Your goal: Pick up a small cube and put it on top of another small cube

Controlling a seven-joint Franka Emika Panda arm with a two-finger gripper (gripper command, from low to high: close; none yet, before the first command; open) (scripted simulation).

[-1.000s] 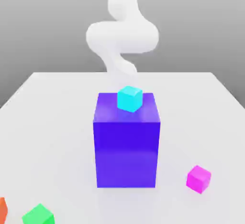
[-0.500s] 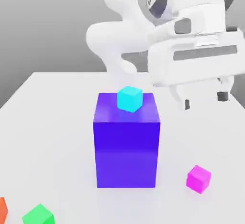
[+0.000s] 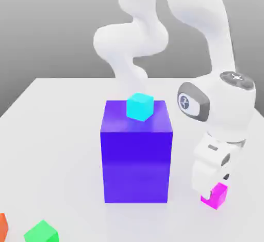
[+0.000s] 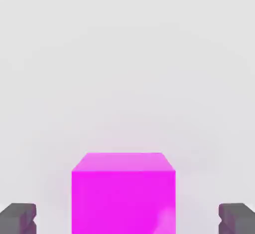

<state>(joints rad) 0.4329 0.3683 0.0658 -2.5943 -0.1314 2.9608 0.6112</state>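
Hand [image 4: 127, 219] at magenta cube [image 4: 123, 198], fingers apart, lining up the grasp. Next: close squarely, then lift.

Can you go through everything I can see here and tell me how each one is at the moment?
Gripper: open, fingers on either side of the magenta cube, not touching it
Magenta cube: on the table, ungripped
Green cube: nothing stacked on it
Cyan cube: resting on the blue block
Blue block: upright, bearing the cyan cube
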